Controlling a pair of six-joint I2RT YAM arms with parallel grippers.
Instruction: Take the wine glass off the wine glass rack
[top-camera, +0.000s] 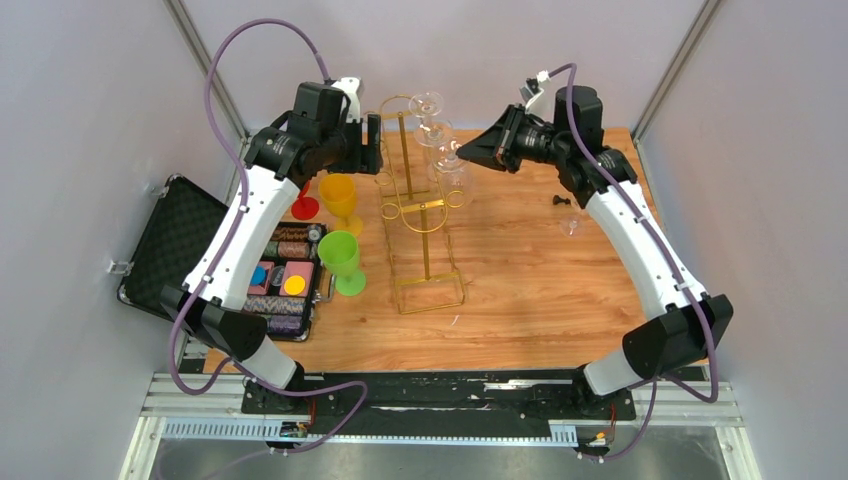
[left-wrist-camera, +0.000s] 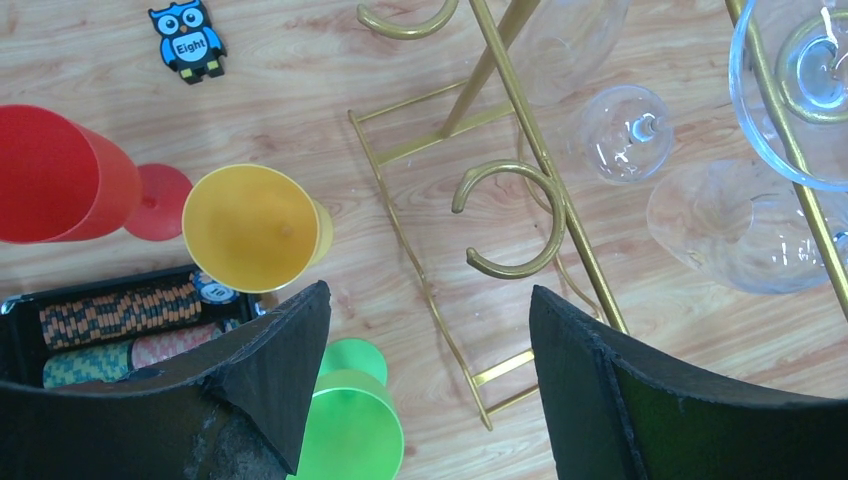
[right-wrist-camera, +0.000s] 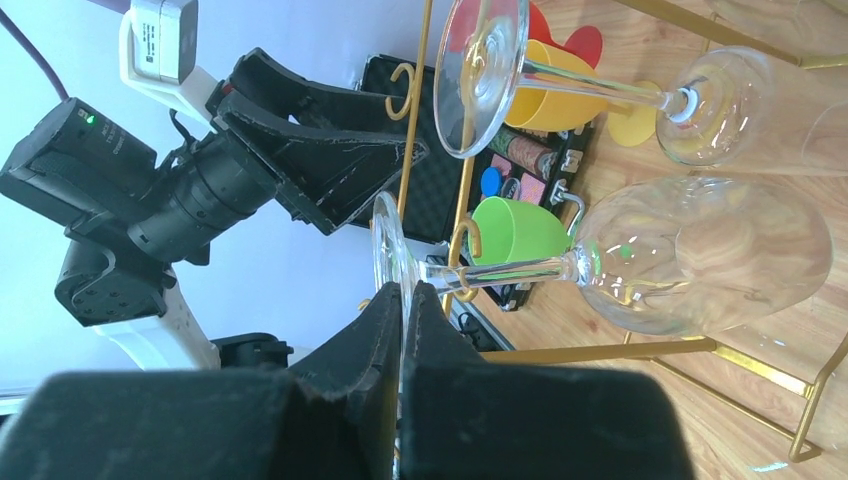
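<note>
The gold wire wine glass rack (top-camera: 425, 205) stands mid-table with clear wine glasses (top-camera: 452, 165) hanging upside down on its right side. My right gripper (right-wrist-camera: 403, 292) is shut on the rim of one wine glass's foot (right-wrist-camera: 385, 250). That glass's stem (right-wrist-camera: 510, 270) sits in a gold hook (right-wrist-camera: 462, 262), and its bowl (right-wrist-camera: 700, 255) hangs toward the table. A second glass (right-wrist-camera: 715, 105) hangs beside it. My left gripper (left-wrist-camera: 430, 300) is open and empty above the rack's (left-wrist-camera: 540, 160) left side, touching nothing. In the top view it (top-camera: 375, 145) is level with the rack's top.
Yellow (top-camera: 340, 195), green (top-camera: 340, 255) and red (top-camera: 305, 205) plastic goblets stand left of the rack. An open black case (top-camera: 175, 240) with poker chips (top-camera: 285, 280) lies at the left table edge. A small black piece (top-camera: 562, 201) lies at the right. An owl sticker (left-wrist-camera: 187, 40) is on the wood.
</note>
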